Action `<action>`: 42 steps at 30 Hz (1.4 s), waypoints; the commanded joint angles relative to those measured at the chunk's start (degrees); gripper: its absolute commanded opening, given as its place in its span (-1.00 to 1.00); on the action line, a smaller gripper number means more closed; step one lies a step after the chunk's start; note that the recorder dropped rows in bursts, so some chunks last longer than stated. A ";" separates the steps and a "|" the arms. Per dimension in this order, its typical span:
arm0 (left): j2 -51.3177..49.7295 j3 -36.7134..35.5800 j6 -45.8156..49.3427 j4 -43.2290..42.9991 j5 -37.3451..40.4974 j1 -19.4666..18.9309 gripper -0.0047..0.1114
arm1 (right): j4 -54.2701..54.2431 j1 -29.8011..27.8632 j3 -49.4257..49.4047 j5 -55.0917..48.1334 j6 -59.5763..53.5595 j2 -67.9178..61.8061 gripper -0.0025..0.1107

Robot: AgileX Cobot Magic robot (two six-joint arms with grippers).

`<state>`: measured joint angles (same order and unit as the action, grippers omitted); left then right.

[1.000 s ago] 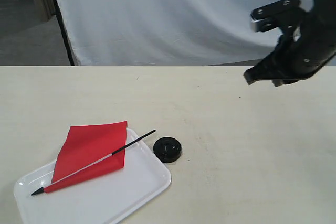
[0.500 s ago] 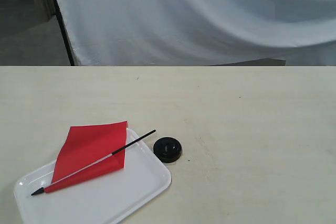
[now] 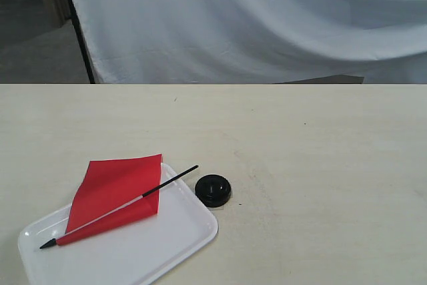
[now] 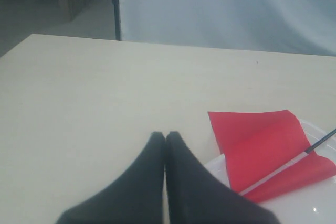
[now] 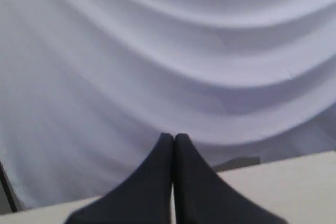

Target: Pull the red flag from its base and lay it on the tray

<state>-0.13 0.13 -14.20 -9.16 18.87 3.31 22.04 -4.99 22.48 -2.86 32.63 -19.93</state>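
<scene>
Left hand (image 4: 165, 136) closed, empty; red flag (image 4: 260, 142) apparently on tray (image 4: 305, 208).

Tray (image 3: 170, 245) sits at worktop (image 3: 320, 165) front-left, angled to the edge. Flag (image 3: 113, 195) lies flat on tray's left/rear part; cloth spills over rear rim onto worktop. Stick runs diagonally w/ pointed tip near tray's front-left corner, other end poking past rear-right rim twd base (image 3: 213, 190). Base stands on worktop just right of tray's rear-right corner; touching or not, can't tell. Hanging cloth (image 3: 253, 25) behind worktop's far edge.
</scene>
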 commanded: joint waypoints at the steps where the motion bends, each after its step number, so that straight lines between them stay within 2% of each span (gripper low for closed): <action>1: 0.13 -0.13 0.29 0.01 -0.21 0.22 -0.92 | 0.28 -0.05 -1.35 1.55 1.06 8.96 -0.95; 7: 0.13 -0.13 0.29 0.01 -0.21 0.22 -0.92 | 0.05 3.50 -2.73 -2.18 -0.17 19.93 -0.95; 14: 0.13 -0.13 0.28 0.01 -0.31 0.22 -0.92 | 0.05 4.12 -2.73 -2.17 -0.95 19.93 -0.95; 17: 0.13 -0.13 0.28 0.01 -0.31 0.22 -0.92 | 0.05 4.12 -3.45 -6.06 -0.95 19.93 -0.95; 28: 0.13 -0.13 0.28 0.01 -0.31 0.22 -0.92 | 0.32 4.12 -22.48 0.20 -0.84 19.93 -0.95; 30: 0.13 -0.13 0.28 0.01 -0.31 0.22 -0.92 | -1.52 4.12 -22.48 -5.46 0.69 19.93 -0.95; 42: 0.13 -0.13 0.28 0.01 -0.31 0.22 -0.92 | -1.33 4.12 -22.48 -7.96 0.91 19.93 -0.95</action>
<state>-0.13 0.13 -14.20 -9.16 18.87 3.31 20.81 -1.01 0.12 -10.30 33.27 -0.26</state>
